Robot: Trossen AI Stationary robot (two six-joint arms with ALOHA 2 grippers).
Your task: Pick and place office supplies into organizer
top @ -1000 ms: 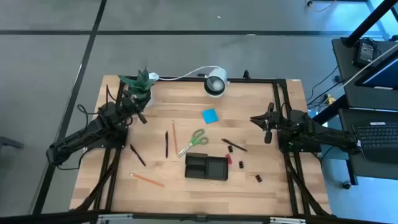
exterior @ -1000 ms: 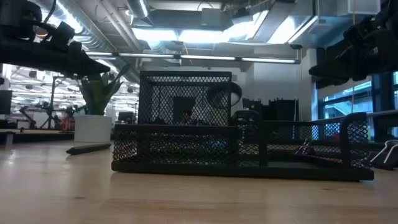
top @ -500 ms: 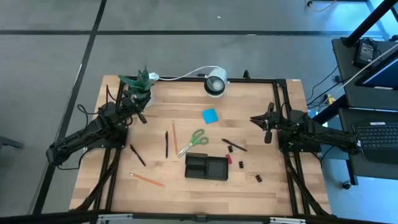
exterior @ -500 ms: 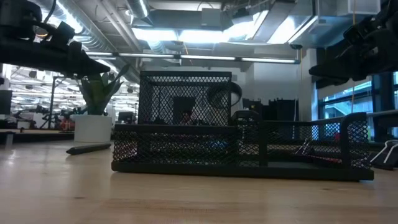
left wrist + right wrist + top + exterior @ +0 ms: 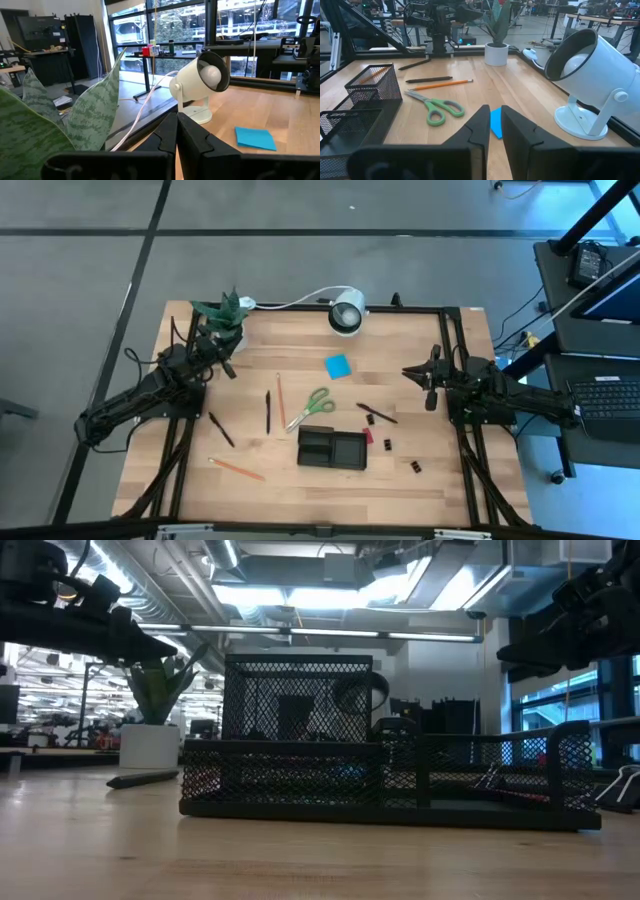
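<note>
On the wooden table [image 5: 300, 490], with nothing in the organizer [image 5: 332, 448] yet, we open the narrowly parted, empty right gripper [image 5: 418, 372] before reaching the scissors [image 5: 309, 406] beside it, the left gripper [image 5: 226, 368] pressed together.

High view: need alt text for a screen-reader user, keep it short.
Seen from above, a black organizer sits empty on a wooden table, with scissors, a blue sticky pad, pens, pencils and clips scattered around it. Both arms wait at the table's sides, the left gripper by a plant, the right gripper opposite.
</note>
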